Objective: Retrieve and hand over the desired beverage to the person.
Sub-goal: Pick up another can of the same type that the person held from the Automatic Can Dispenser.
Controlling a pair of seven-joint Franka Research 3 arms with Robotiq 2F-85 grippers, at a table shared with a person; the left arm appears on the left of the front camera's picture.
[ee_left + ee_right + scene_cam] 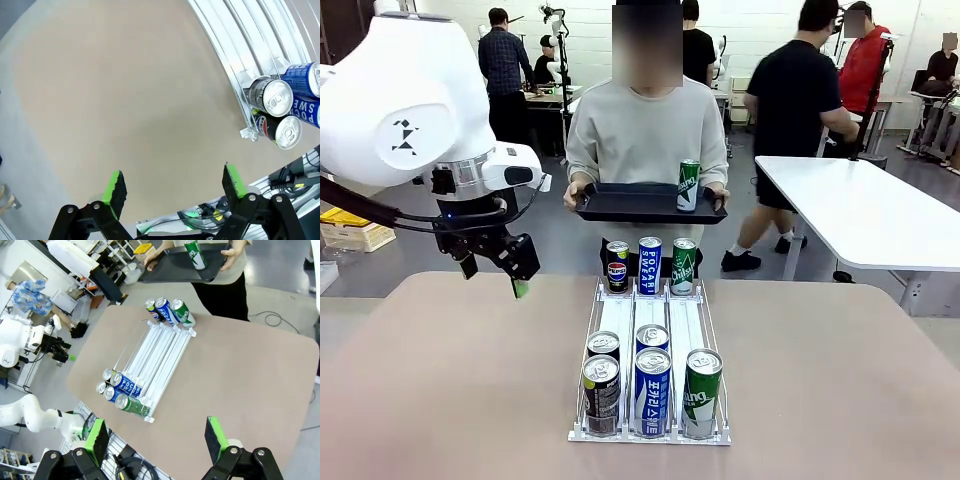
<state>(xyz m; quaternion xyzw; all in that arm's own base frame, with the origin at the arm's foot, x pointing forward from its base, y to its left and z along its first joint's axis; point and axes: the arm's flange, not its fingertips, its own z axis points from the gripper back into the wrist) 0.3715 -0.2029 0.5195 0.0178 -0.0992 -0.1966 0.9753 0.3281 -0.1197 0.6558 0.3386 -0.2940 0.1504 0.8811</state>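
Left gripper [495,277] hangs over the table [450,380], left of the rack [617,315], jaws wide apart with nothing between them. Right gripper [156,430] sits high above the table, jaws spread and empty. Across the table the person [645,130] holds a dark tray [620,205] in both hands, 1 green can [689,185] upright on it. 8 cans sit in the rack.

In the far row of the rack [617,315], the black can [618,266] carries the Pepsi name and globe. The far blue can [649,264] reads "POCARI" down its side, and the far green can [684,266] shows white "Chilsung" script. The near blue can [652,392] bears white Korean lettering, and the near green can [701,395] shows "ung". In the left wrist view, a side-on blue can [306,111] reads "SWE" and "POC".
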